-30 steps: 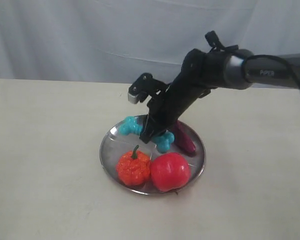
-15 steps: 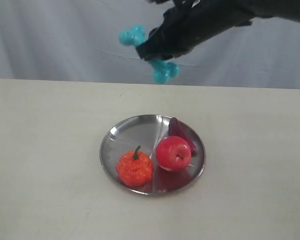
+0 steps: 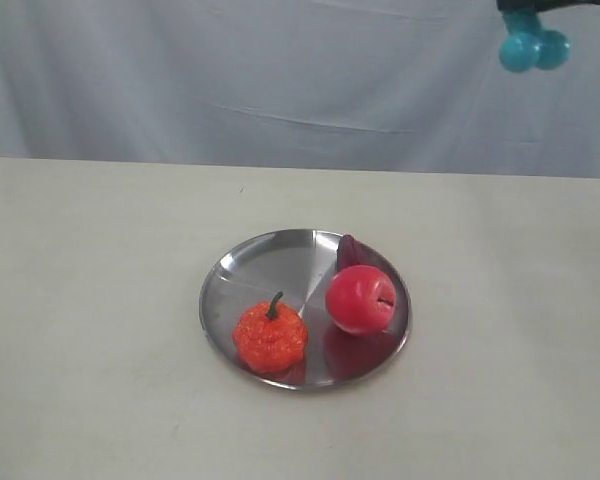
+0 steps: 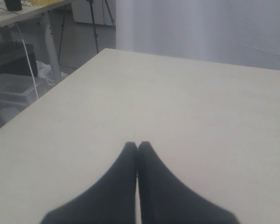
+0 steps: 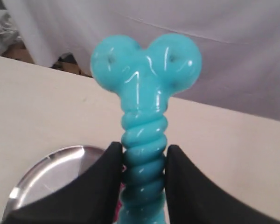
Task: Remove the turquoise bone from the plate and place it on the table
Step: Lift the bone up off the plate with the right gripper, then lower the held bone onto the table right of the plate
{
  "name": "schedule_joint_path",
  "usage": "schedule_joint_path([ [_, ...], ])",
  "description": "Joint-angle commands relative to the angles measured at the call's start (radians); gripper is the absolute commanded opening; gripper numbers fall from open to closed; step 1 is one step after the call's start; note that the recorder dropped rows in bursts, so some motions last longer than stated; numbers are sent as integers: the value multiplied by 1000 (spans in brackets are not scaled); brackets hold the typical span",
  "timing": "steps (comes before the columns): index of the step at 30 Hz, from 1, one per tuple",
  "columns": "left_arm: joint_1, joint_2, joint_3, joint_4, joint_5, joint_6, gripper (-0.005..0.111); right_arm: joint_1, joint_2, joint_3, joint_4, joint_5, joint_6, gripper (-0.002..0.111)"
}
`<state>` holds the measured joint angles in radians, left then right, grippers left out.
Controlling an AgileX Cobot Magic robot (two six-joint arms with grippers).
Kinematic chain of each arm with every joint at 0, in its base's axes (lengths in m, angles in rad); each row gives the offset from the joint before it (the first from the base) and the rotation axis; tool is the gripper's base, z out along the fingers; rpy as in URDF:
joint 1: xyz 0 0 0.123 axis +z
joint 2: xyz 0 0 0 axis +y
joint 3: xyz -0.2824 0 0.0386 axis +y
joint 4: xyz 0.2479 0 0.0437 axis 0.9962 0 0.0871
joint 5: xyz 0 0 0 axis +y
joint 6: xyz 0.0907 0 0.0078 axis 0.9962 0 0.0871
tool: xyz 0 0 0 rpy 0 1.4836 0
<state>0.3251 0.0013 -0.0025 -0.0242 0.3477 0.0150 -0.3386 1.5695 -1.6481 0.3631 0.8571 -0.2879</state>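
Observation:
My right gripper [image 5: 143,156] is shut on the ribbed shaft of the turquoise bone [image 5: 144,93]. In the exterior view only one knobbed end of the bone [image 3: 533,48] shows, hanging high at the top right, well above the table [image 3: 100,300]; the gripper itself is almost all out of that frame. The steel plate [image 3: 250,265] lies on the table's middle, and its rim [image 5: 46,170] shows below the bone in the right wrist view. My left gripper [image 4: 137,145] is shut with nothing in it, over bare tabletop.
On the plate sit an orange pumpkin toy [image 3: 269,336], a red apple [image 3: 361,299] and a dark purple thing [image 3: 348,250] mostly hidden behind the apple. A white cloth backdrop [image 3: 280,80] hangs behind the table. The table's edge [image 4: 51,91] shows in the left wrist view.
The right gripper has lifted the bone off the plate and carried it up and to the right, almost out of frame. The apple has rolled slightly to the right on the plate.

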Motion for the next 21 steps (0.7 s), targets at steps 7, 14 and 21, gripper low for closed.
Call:
schedule_joint_path([
  [7,3,-1,3,-1,-5,-4,0,-67,145,-1,-36,164,41,-1],
  [14,3,-1,3,-1,-5,-4,0,-67,291,-1,-102,201,104,-1],
  [21,3,-1,3,-1,-5,-4,0,-58,437,71,-112,176,112,-1],
])
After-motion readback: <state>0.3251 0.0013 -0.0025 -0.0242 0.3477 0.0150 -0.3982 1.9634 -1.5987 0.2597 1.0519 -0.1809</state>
